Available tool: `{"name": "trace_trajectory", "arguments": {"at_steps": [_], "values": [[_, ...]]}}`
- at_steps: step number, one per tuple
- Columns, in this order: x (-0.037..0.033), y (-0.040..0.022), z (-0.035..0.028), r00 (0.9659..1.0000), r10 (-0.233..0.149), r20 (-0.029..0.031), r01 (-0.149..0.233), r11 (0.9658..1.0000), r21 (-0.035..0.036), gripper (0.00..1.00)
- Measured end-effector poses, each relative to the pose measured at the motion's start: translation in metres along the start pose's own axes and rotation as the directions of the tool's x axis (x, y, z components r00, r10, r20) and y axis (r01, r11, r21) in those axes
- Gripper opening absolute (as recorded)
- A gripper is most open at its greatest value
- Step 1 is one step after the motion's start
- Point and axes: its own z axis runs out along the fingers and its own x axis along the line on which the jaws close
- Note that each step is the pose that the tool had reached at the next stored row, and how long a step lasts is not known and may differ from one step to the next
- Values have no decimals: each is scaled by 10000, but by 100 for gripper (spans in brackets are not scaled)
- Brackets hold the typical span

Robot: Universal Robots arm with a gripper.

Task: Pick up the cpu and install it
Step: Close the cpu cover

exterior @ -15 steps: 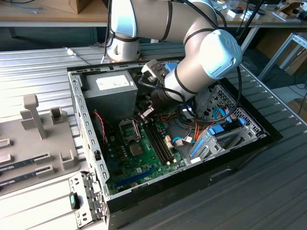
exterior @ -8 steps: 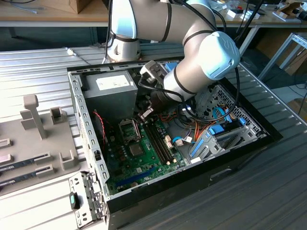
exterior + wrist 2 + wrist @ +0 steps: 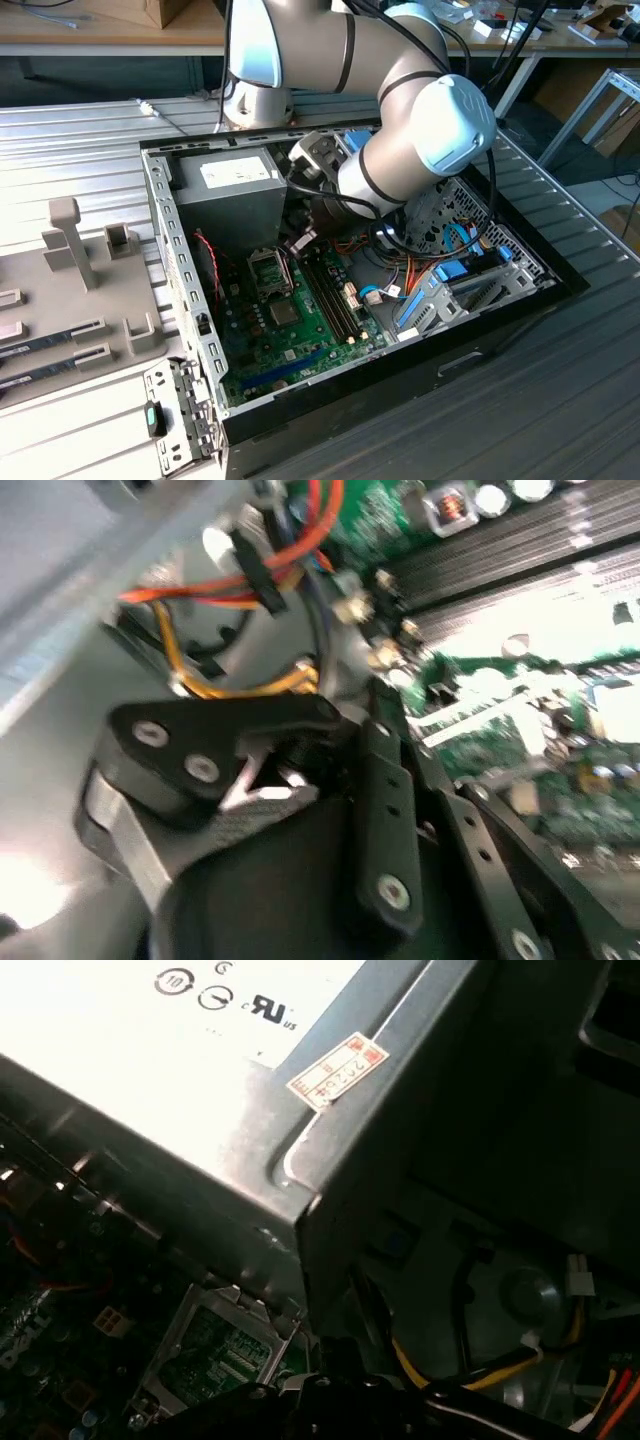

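Observation:
My gripper (image 3: pixel 301 243) hangs low inside the open computer case (image 3: pixel 190 300), close beside the grey power supply (image 3: pixel 228 190). It sits just above the motherboard's silver socket frame (image 3: pixel 268 270), to the exterior view's right of it. In the first wrist view the socket frame (image 3: pixel 215 1355) shows a green inside, with the gripper's (image 3: pixel 340 1405) black parts next to it. In the second wrist view the gripper's (image 3: pixel 300 770) black links have a small silvery piece (image 3: pixel 270 795) among them. I cannot tell what that piece is. The cpu is hidden.
The open cpu socket (image 3: pixel 285 313) and long memory slots (image 3: pixel 335 295) lie near the socket frame. Orange and yellow cables (image 3: pixel 250 575) hang close to the gripper. Blue drive brackets (image 3: pixel 450 285) stand at the exterior view's right. A grey fixture block (image 3: pixel 80 260) sits outside the case.

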Motion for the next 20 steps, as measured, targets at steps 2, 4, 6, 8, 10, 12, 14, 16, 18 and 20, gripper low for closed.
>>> {"name": "trace_trajectory", "arguments": {"at_steps": [2,4,6,8,10,12,14,16,18,20], "values": [[12,-14,-6,10000,1,1,-1,10000,0,11],[11,-17,-1,10000,-2,5,2,10000,-10,11],[13,-17,1,10000,-12,25,12,10000,-45,11],[20,-13,5,10000,-26,57,27,9999,-100,11],[28,-9,7,9999,-50,107,52,9998,-188,11],[37,-6,13,9998,-72,158,77,9996,-277,11],[61,-11,14,9998,-75,164,79,9996,-288,11],[80,-22,10,9998,-76,163,80,9996,-288,11],[89,-31,5,9998,-75,164,79,9996,-289,11],[98,-34,-15,9998,-75,165,80,9995,-291,11]]}}
